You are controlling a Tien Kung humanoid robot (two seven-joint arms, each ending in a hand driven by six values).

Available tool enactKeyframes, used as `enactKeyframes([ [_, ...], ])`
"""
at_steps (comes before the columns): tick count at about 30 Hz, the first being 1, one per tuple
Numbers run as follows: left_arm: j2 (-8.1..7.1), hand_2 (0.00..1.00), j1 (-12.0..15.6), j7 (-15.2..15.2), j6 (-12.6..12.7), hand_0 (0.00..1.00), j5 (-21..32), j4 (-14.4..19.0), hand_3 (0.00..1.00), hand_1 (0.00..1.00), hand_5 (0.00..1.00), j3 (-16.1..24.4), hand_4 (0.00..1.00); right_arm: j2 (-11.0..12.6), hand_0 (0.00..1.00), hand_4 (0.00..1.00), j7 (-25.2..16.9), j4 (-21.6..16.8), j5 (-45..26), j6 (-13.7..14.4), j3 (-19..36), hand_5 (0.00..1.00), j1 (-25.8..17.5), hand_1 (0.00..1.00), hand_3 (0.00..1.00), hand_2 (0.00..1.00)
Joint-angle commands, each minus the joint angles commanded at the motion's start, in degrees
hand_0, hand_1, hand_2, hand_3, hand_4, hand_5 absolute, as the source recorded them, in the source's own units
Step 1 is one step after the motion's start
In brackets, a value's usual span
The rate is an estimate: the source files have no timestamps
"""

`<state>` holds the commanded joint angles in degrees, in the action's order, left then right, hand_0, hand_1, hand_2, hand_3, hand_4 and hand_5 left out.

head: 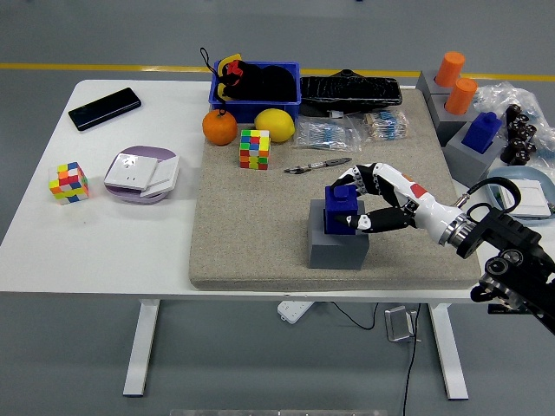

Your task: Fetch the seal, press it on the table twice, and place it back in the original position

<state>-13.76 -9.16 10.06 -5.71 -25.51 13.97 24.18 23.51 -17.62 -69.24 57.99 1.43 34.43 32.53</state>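
While the right hand (368, 198) reaches in from the right, its fingers (357, 177) curl around the blue seal (340, 211), clamped on its upper part. That seal sits in the grey holder (336, 248) on the beige mat (251, 234) covering the white worktop (104, 234), with 1 pen (316, 165) lying just beyond.

Grey floor (104, 364) with a yellow line (104, 67) behind a white table (104, 251) on white legs.

Orange (219, 127) beside lemon (274, 125) (touching bin (256, 87))
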Motion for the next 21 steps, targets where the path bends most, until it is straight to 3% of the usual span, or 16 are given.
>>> enactKeyframes([
  [21,0.15,0.686,0.05,-0.01,-0.04,0.749,-0.06,-0.03,0.753,0.697,0.295,0.06,0.692,-0.36,0.606,0.762,0.4,0.48,0.09,0.22,0.12,0.002,-0.49,0.489,0.548,0.485],
])
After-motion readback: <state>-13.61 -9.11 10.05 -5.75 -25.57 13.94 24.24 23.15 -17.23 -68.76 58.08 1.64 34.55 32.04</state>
